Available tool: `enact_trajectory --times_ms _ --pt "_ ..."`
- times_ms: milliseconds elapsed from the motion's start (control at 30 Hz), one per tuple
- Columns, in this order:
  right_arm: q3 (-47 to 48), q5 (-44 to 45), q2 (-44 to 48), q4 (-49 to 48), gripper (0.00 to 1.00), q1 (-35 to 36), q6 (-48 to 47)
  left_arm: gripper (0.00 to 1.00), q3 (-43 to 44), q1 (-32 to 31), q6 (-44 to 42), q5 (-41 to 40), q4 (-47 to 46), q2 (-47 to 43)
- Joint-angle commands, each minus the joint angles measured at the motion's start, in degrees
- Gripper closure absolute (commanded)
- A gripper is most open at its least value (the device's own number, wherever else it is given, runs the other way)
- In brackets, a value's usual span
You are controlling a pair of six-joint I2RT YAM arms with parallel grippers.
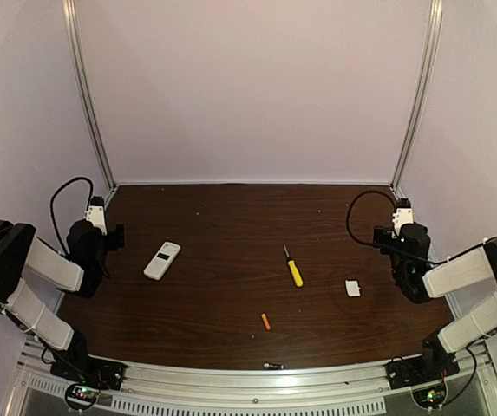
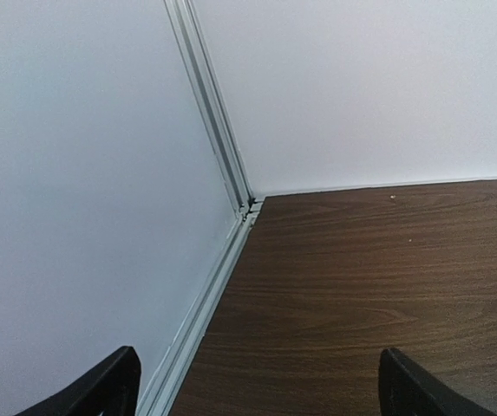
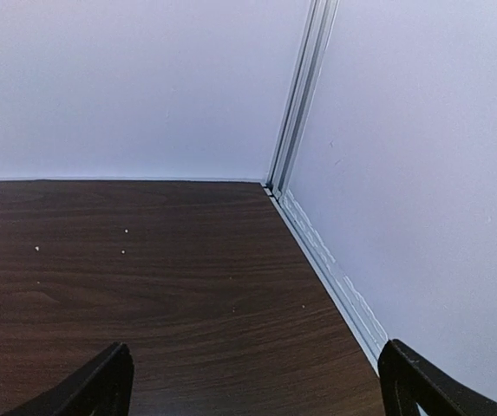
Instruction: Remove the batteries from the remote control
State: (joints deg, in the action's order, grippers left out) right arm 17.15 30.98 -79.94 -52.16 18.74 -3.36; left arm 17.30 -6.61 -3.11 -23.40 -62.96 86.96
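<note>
Pale walls [image 1: 257, 87] close in the back and both sides, with metal posts [image 1: 88, 95] standing in the two far corners. The dark wood-grain table [image 1: 231, 225] fills the floor of this booth, and a metal rail [image 1: 231, 381] runs along its near edge.

The left arm [image 1: 49, 264] is folded back at the left edge of the table and the right arm [image 1: 456, 273] at the right edge, each well apart from the things in the middle. The left pincer [image 2: 257, 381] points at the far left corner with its jaws spread wide and nothing between them. The right pincer [image 3: 255, 377] faces the far right corner, likewise wide open and holding nothing; only bare table shows between its fingers [image 3: 101, 386].

The remote control [image 1: 162, 260] lies flat on the left half of the table, turned at a slant, near the left pincer but not touching it. A yellow-handled screwdriver [image 1: 292, 267] lies right of centre, its thin shaft pointing toward the back wall. A small white cover piece [image 1: 352, 288] rests near the right pincer. One orange battery [image 1: 265, 321] lies loose on the table toward the near edge, well apart from the remote control. A tiny dark object [image 1: 273, 366] sits on the rail, too small to identify.
</note>
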Motion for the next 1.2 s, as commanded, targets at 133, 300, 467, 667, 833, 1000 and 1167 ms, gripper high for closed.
enact_trajectory --times_ms 133,300,467,667,833,1000,1167 --pt "-5.54 -6.19 1.51 -14.95 0.00 -3.94 -1.27 0.03 -1.81 2.70 2.85 6.58 -6.00 0.70" --pt "-6.86 -8.76 -2.85 -22.32 0.00 -6.64 -0.34 0.03 -1.89 3.94 4.96 8.31 -7.16 2.14" --pt "-7.11 -12.45 -7.11 -25.83 0.00 -9.46 1.54 0.03 -2.97 4.13 4.57 9.18 -10.05 3.22" --pt "-3.82 -16.30 -9.77 -22.51 0.00 -10.86 1.52 0.03 -3.01 4.13 5.61 6.64 -10.01 3.22" --pt "-3.15 -16.91 -9.37 -20.55 0.00 -11.35 1.98 0.03 -3.03 4.07 5.66 6.61 -10.00 3.22" --pt "-3.34 -16.68 -9.41 -21.30 0.00 -11.41 1.87 0.03 -3.06 4.09 5.58 6.84 -10.11 3.22" --pt "-3.14 -16.69 -9.43 -20.74 0.00 -11.36 1.99 0.02 -3.06 4.07 5.58 6.87 -10.16 3.22"
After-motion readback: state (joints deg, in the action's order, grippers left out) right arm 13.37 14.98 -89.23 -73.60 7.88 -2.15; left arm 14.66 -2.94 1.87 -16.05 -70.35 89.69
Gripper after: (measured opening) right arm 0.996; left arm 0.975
